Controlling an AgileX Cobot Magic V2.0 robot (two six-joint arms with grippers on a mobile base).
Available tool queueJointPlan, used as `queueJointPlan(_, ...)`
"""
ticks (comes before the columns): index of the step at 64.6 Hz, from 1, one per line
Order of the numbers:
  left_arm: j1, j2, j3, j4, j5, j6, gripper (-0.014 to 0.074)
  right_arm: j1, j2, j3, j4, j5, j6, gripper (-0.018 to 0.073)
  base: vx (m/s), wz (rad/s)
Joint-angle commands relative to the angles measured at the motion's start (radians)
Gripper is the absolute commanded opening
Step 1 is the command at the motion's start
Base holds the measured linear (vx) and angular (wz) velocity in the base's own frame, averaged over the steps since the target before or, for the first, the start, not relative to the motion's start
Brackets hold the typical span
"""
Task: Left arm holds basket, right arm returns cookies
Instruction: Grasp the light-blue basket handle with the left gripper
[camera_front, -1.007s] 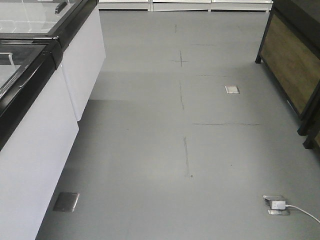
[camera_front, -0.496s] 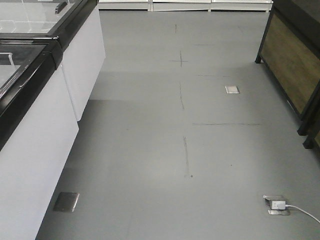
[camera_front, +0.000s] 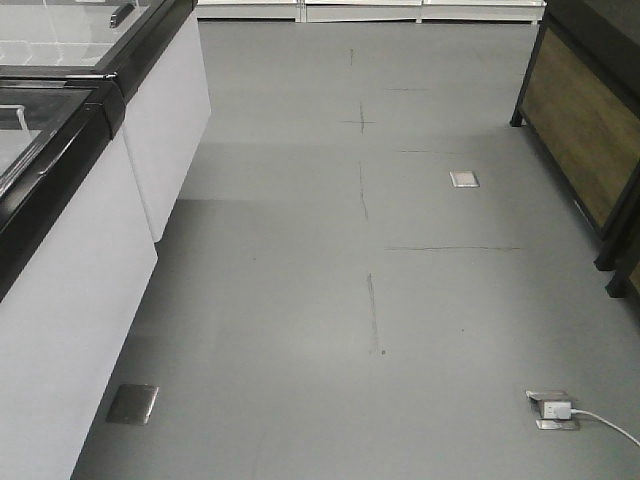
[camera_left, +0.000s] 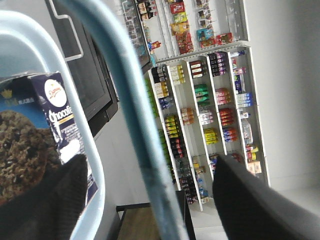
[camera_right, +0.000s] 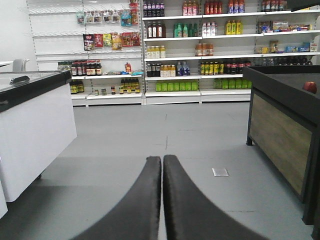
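Observation:
In the left wrist view the basket's light blue rim (camera_left: 82, 129) curves down the left side. Its flat strap handle (camera_left: 131, 100) runs between the two black fingers of my left gripper (camera_left: 150, 159), which stand wide apart, open, not pinching the strap. The cookies (camera_left: 52, 112), a dark navy carton with white lettering and a cookie picture, lie inside the basket at the left, partly behind the left finger (camera_left: 50, 200). My right gripper (camera_right: 162, 158) is shut, its fingers pressed together with nothing between them, pointing down the aisle above the grey floor. Neither arm shows in the exterior view.
White freezer cabinets with black glass lids (camera_front: 80, 250) line the left. A wood-panelled black stand (camera_front: 580, 130) is at the right, with a red fruit (camera_right: 310, 86) on top. A floor socket with a white plug (camera_front: 553, 410) lies near right. Stocked shelves (camera_right: 200, 50) fill the far wall.

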Motion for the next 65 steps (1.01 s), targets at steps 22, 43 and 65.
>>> queueJointPlan(22,-0.015,-0.039,-0.034,-0.101,-0.010,-0.010,0.0245,-0.004,-0.011,0.003,-0.007,-0.075,-0.004,-0.0008,0.00,0.00)
queueJointPlan(43,-0.041,-0.048,-0.187,-0.101,0.030,-0.041,-0.0008,-0.004,-0.011,0.003,-0.007,-0.075,-0.004,-0.0008,0.00,0.00)
queueJointPlan(65,-0.327,-0.049,-0.360,-0.101,0.012,-0.084,-0.0008,-0.004,-0.011,0.003,-0.007,-0.075,-0.004,-0.0008,0.00,0.00)
